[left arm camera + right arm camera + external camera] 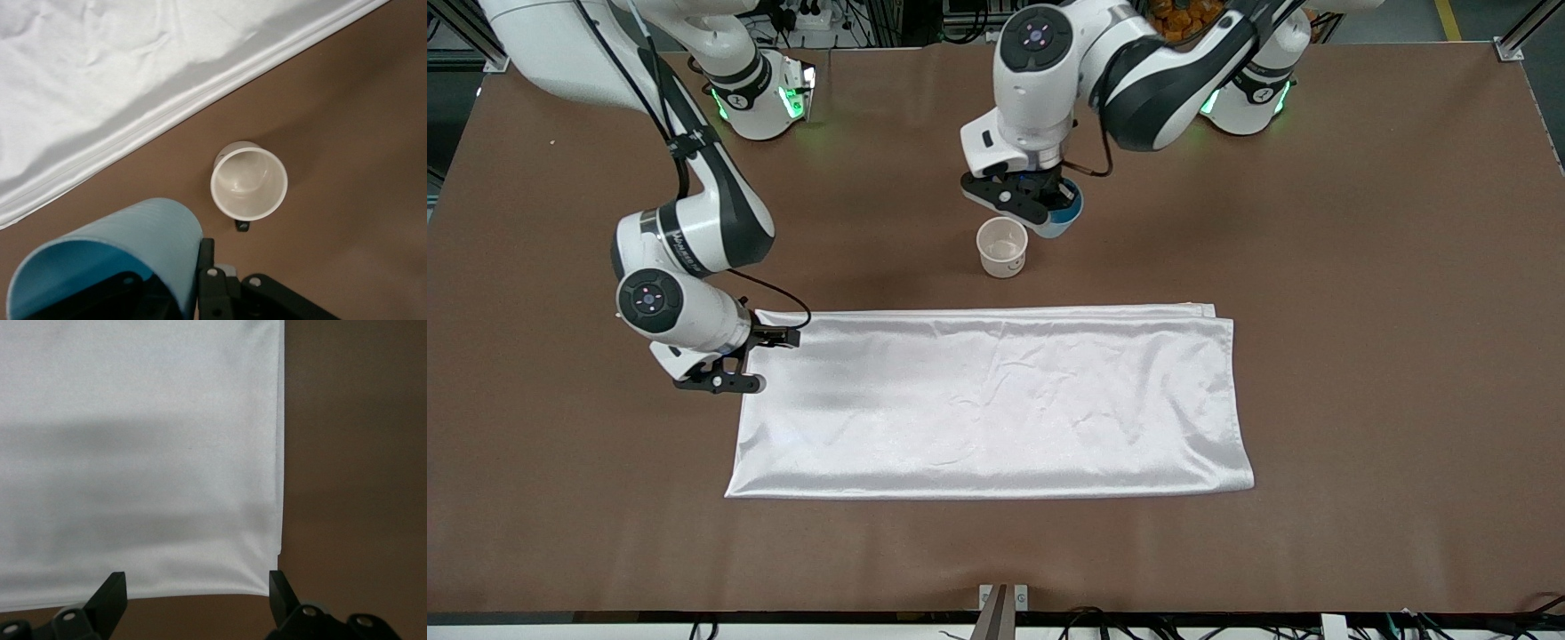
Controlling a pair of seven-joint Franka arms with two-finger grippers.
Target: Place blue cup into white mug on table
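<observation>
The left hand (1040,203) is clamped on the small round handleless blue cup (1064,216), bright blue inside and paler light-blue outside. It holds the cup off the wide flat brown matte worktop (1360,267). In the left wrist view one finger sits inside the cup (113,267) and the other presses on its outer wall, so the grip is on the rim and the cup hangs tilted from the hand.

The small cream-white round mug with a black handle (1002,247) stands upright and empty on the worktop, just beside and below the left hand, apart from the cup. From the wrist its open mouth (249,181) shows fully, a little ahead of the fingers rather than straight beneath them.

The carry looks like the step in hand: the cup is lifted but not yet over the mug. The next move seems to call for a short shift to centre the cup over the mug's mouth, then levelling it and lowering before letting go. The cup is only slightly narrower, so alignment matters.

The right hand (720,378) moves with its fingers spread wide over the corner of the shiny white rectangular cloth (996,400), holding nothing.
</observation>
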